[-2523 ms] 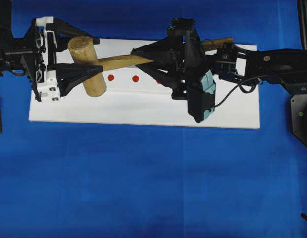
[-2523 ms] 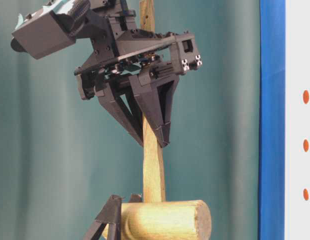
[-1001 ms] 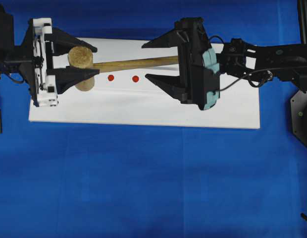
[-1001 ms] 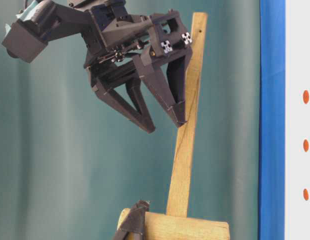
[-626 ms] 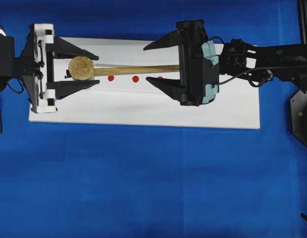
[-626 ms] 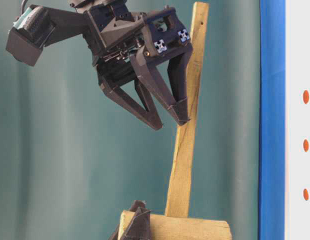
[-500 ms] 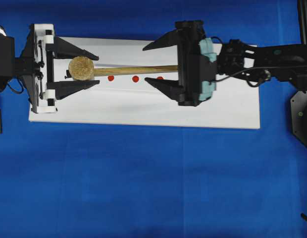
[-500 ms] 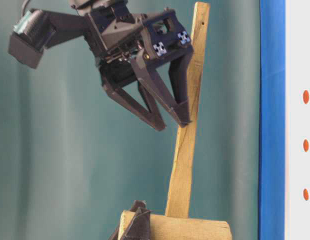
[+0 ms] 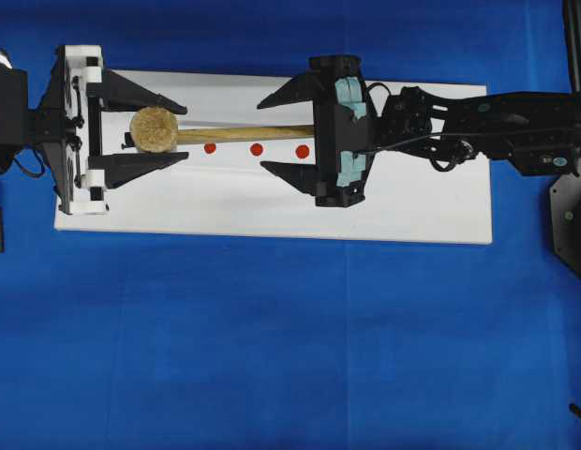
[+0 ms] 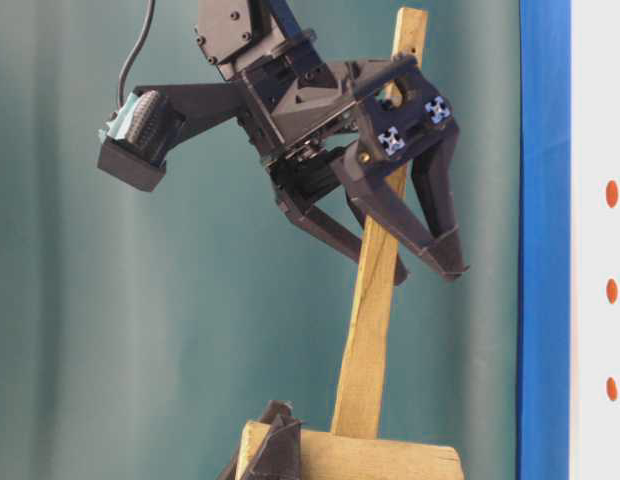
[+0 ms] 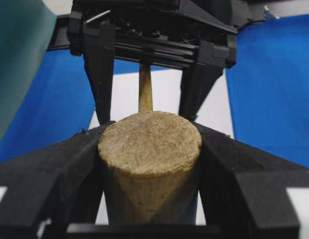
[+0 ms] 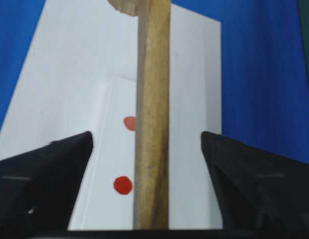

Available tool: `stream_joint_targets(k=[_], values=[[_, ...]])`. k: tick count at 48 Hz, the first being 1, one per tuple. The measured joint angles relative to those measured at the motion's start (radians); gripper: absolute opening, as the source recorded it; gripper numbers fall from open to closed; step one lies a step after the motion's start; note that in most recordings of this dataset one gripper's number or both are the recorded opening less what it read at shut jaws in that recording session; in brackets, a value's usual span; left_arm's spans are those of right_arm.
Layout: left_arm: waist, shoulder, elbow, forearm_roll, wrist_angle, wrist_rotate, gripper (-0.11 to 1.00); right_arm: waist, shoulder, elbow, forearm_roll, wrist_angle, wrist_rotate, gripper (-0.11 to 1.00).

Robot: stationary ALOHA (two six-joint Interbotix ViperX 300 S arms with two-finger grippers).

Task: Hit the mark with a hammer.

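The hammer's thick wooden head (image 9: 153, 129) stands on end over the white board's (image 9: 272, 206) left part. My left gripper (image 9: 180, 131) is shut on the head (image 11: 149, 144), one finger pressed against each side. The flat handle (image 9: 244, 134) runs right from the head. My right gripper (image 9: 265, 135) straddles the handle (image 12: 153, 124) and is open (image 12: 146, 137), with a clear gap on both sides. In the table-level view this gripper (image 10: 428, 272) sits around the handle's (image 10: 375, 300) upper half. Three red marks (image 9: 210, 148) (image 9: 257, 149) (image 9: 303, 151) lie in a row on the board, just beside the handle.
The white board lies on a blue table cover (image 9: 272, 356). The right arm (image 9: 487, 122) reaches in over the board's right end. A black mount (image 9: 572, 216) stands at the right edge. A teal curtain (image 10: 140, 350) hangs behind in the table-level view.
My right gripper has come down over the handle, and its jaws have opened around the handle. The left gripper and the hammer head have held still for the last half second.
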Motion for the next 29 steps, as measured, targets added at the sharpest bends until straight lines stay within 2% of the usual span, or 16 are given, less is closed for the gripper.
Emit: stream_joint_targets(k=[6,12,14,29], values=[[0.000,0.000,0.000,0.000,0.000,0.000,0.46,0.000,0.000,0.000,0.000,-0.009,0.000,0.31],[0.000,0.002,0.000,0.002,0.000,-0.006,0.46,0.000,0.000,0.000,0.000,-0.008,0.000,0.05],[0.000,0.002,0.000,0.005,0.000,-0.006,0.46,0.002,0.000,0.000,0.000,-0.008,0.006,0.02],[-0.002,0.005,0.000,0.005,0.000,-0.006,0.46,0.003,0.002,0.000,0.002,-0.008,0.008,0.02]])
